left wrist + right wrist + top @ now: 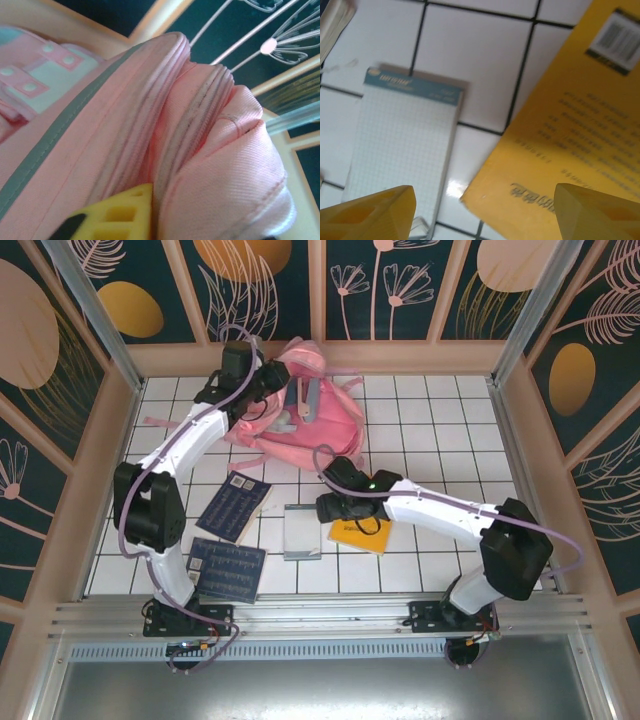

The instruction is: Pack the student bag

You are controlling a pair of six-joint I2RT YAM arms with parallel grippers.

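The student bag (320, 415), pink with grey-white strips, lies at the back middle of the tiled table. My left gripper (266, 390) is at its upper left edge. In the left wrist view one yellow finger (115, 217) presses against the bag's zipper seams (170, 145), and a fold of pink fabric hides the other finger. My right gripper (485, 215) hovers open just above the table, one finger over a grid notepad (405, 145) and the other over a yellow book (570, 125), holding nothing.
Two dark blue books (235, 505) (228, 568) lie at the front left. The notepad (302, 532) and yellow book (365, 537) lie side by side at the front middle. Patterned walls and a metal frame enclose the table.
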